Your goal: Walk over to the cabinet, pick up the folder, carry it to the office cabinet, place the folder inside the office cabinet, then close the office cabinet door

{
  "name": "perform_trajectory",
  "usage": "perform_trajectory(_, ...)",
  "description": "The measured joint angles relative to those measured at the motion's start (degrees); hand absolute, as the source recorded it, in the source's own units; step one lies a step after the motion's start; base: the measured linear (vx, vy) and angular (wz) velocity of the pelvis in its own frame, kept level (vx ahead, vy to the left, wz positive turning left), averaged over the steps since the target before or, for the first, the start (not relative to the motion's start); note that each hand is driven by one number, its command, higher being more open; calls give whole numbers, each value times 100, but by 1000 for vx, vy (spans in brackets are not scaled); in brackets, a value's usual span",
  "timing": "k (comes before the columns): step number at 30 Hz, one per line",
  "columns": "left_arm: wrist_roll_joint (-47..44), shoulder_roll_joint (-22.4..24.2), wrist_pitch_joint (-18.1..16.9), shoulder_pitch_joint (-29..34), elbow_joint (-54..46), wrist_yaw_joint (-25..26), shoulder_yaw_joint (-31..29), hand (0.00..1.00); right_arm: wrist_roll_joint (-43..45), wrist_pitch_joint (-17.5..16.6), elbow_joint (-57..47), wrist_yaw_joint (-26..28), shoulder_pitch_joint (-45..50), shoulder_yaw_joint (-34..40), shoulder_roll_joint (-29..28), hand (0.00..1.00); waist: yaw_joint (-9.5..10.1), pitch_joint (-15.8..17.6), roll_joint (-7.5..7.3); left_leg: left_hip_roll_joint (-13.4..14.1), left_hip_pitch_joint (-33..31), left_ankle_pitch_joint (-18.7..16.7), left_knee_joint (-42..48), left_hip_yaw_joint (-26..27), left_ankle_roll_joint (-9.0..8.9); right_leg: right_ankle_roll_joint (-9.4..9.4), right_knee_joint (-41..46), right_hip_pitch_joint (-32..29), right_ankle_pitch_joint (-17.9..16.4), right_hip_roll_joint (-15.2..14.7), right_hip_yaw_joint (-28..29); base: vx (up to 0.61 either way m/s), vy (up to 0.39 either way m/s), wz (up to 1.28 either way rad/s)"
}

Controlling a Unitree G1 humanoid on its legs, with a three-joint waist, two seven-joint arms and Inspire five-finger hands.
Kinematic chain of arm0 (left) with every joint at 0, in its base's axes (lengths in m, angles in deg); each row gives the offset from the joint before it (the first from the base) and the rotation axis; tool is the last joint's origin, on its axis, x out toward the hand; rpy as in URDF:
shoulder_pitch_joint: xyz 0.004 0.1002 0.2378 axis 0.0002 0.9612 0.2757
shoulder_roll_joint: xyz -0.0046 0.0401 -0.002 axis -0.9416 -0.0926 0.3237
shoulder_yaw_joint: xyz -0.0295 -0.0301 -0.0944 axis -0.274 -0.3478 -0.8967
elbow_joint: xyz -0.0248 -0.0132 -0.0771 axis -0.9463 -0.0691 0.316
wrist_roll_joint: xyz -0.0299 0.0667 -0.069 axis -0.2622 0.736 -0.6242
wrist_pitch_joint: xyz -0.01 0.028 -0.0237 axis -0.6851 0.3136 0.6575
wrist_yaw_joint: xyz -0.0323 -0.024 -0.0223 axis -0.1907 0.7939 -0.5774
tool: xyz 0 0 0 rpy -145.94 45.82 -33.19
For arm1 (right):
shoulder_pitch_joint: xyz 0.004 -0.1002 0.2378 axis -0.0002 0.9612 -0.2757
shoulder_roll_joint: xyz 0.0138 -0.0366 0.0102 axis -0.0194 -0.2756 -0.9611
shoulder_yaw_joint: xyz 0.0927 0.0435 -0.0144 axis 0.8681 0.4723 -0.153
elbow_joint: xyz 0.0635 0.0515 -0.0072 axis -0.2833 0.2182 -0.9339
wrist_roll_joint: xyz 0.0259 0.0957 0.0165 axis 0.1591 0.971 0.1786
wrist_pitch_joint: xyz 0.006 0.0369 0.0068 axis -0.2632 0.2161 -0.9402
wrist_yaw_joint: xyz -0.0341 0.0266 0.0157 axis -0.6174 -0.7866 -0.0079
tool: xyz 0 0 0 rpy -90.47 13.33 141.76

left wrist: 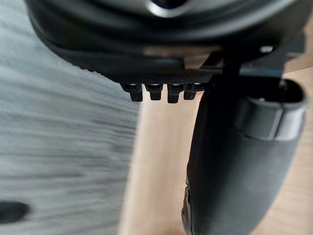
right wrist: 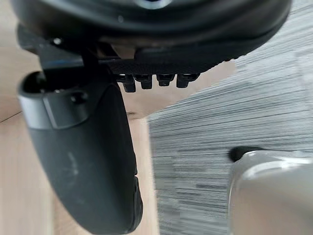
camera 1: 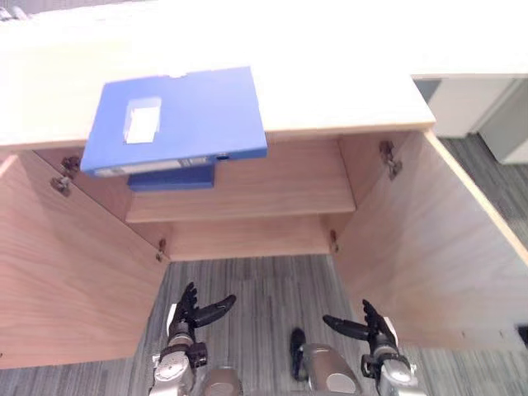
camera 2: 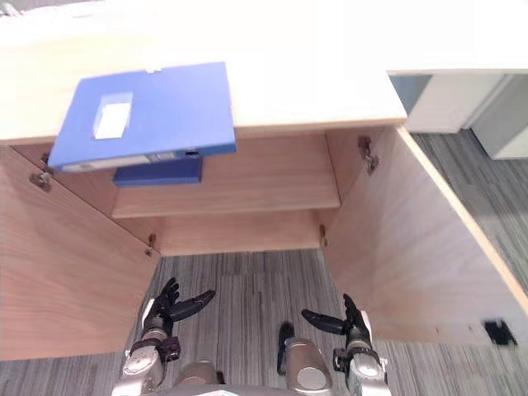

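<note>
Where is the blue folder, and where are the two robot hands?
blue folder (camera 1: pixel 198 111), left eye view, on its flat blue cover.
left robot hand (camera 1: pixel 191 313), left eye view, on its dark palm.
right robot hand (camera 1: pixel 370 328), left eye view, on its dark palm.

The flat blue folder (camera 1: pixel 177 120) lies at 10 o'clock on the pale wooden tabletop (camera 1: pixel 330 82), overhanging the edge. A second blue folder (camera 1: pixel 173 178) sits shelved beneath.

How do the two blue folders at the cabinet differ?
The top folder lies on the cabinet top, overhanging its front edge; the lower folder lies on the shelf inside. The top folder shows fully, with a white label; the lower folder is mostly hidden beneath it. Both are blue and flat.
</note>
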Motion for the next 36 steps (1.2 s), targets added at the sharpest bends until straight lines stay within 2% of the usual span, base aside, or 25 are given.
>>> perform_trajectory(3,0,-18,-1,-82,-20,20,-28,100,3,1,85,-25,-53,296,-30,100,88,-8,6,-167,-237,21,-1694,228,99,76,-413,396,49,-152,-9,331,24,1)
perform_trajectory(4,1,-26,-1,-87,-37,33,-61,100,3,1,144,-39,-123,442,-26,100,85,-16,23,-372,-166,339,-2734,150,100,135,-497,491,54,-217,-18,264,94,1)
perform_trajectory(5,1,-26,0,-80,-54,34,-84,100,4,2,153,-43,-128,493,-21,100,82,-25,46,-444,-112,666,-3154,93,125,190,-530,533,42,-219,-19,257,114,0)
perform_trajectory(6,-1,-26,-1,-54,-94,37,-114,100,4,1,153,-43,-120,532,-8,100,82,-57,99,-472,-67,1176,-3502,32,105,249,-566,580,13,-184,-17,214,135,2)
perform_trajectory(7,1,-71,2,30,-215,50,-165,100,4,1,196,-40,-106,584,8,100,68,-119,169,-479,52,1447,-3802,-2,186,383,-634,703,-77,-128,-18,242,178,22)
perform_trajectory(8,2,-142,5,7,-367,53,-237,100,4,0,201,-43,-83,610,-10,100,69,-157,79,-615,168,1487,-4105,-69,231,408,-673,725,-88,-243,-93,213,170,30)
perform_trajectory(11,11,-177,-23,169,-1050,194,-495,100,-3,-11,188,-52,-52,623,-1,100,128,-184,29,-891,331,1571,-4473,-73,324,529,-733,783,-160,-448,-135,137,119,24)
perform_trajectory(14,34,-189,-58,400,-1758,414,-841,100,-12,-18,188,-43,-41,602,-27,100,202,-219,83,-1064,506,1622,-4689,-191,388,598,-884,998,-189,-562,-241,67,44,22)
perform_trajectory(19,272,-186,-300,981,-3655,671,-968,100,-86,-54,193,-58,-48,598,-40,100,247,-236,110,-1152,603,1939,-5206,-553,386,601,-906,1053,-187,-554,-569,-7,-11,37)
perform_trajectory(24,950,-207,-429,1297,-5094,816,-888,100,-114,-89,224,-57,-33,363,28,100,315,-256,135,-1175,679,2055,-5389,-713,380,602,-989,1153,-191,-520,-656,-62,-12,17)
perform_trajectory(26,1453,-542,-574,1360,-5841,897,-737,100,-131,-128,260,-30,-28,147,70,100,312,-308,194,-1197,674,2145,-5496,-823,395,615,-1021,1156,-199,-494,-712,-90,-9,19)
perform_trajectory(27,1485,-598,-582,1360,-5907,896,-726,100,-133,-128,260,-26,-25,134,68,100,305,-310,198,-1199,674,2151,-5496,-840,397,616,-1021,1156,-199,-495,-728,-66,-4,24)
perform_trajectory(29,1769,-1128,-736,1360,-6455,897,-633,100,-242,-130,260,-12,16,34,66,100,291,-350,231,-1208,701,2165,-5496,-885,398,617,-1024,1206,-197,-495,-771,-44,-5,11)
perform_trajectory(32,2201,-1785,-966,1212,-6674,896,-335,100,-311,-140,304,0,21,-100,99,100,253,-497,243,-1202,698,2169,-5497,-879,394,628,-1058,1212,-190,-480,-747,-25,-6,0)
perform_trajectory(36,3164,-2389,-967,920,-6560,830,239,100,-337,-172,352,41,31,-198,122,100,164,-628,238,-1172,738,2184,-5497,-831,382,625,-1057,1230,-184,-456,-686,-15,-19,-7)
